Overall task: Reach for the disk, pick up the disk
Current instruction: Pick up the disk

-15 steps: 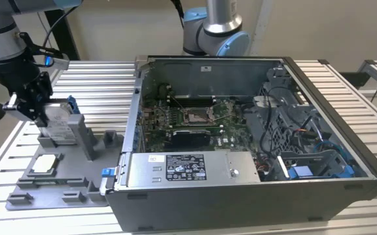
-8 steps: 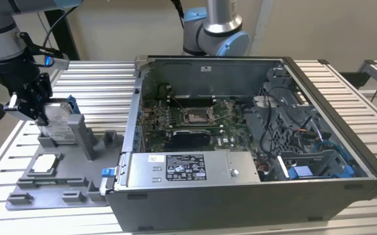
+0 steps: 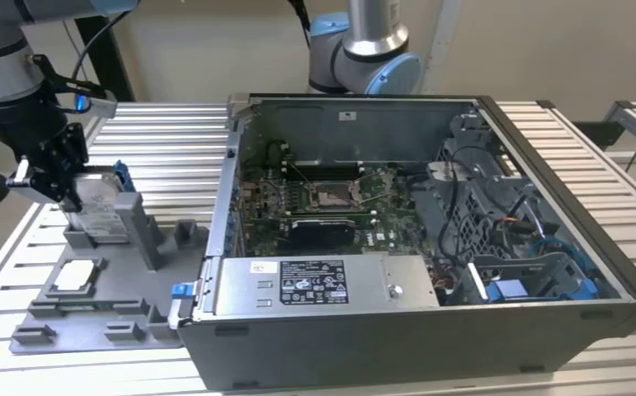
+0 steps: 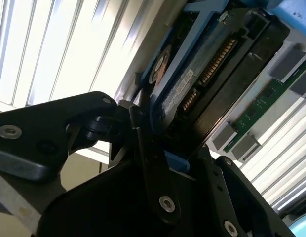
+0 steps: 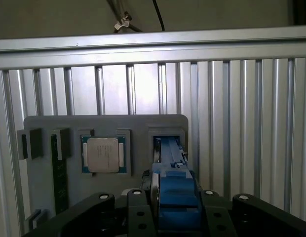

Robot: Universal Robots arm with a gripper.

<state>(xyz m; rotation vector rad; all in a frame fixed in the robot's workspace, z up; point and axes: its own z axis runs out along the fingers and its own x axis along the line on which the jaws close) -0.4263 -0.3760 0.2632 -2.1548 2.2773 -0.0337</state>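
Two matte black fingers of the tool are clenched on the disk, one against each broad face, gripping its upper end. It's a flat silver metal slab with glossy blue plastic rails, standing on edge in a slot of the grey moulded tray. That tray lies on the ribbed aluminium worktop, near its edge at the exterior view's left. In the second wrist view, gold connector teeth line the disk's dark end.
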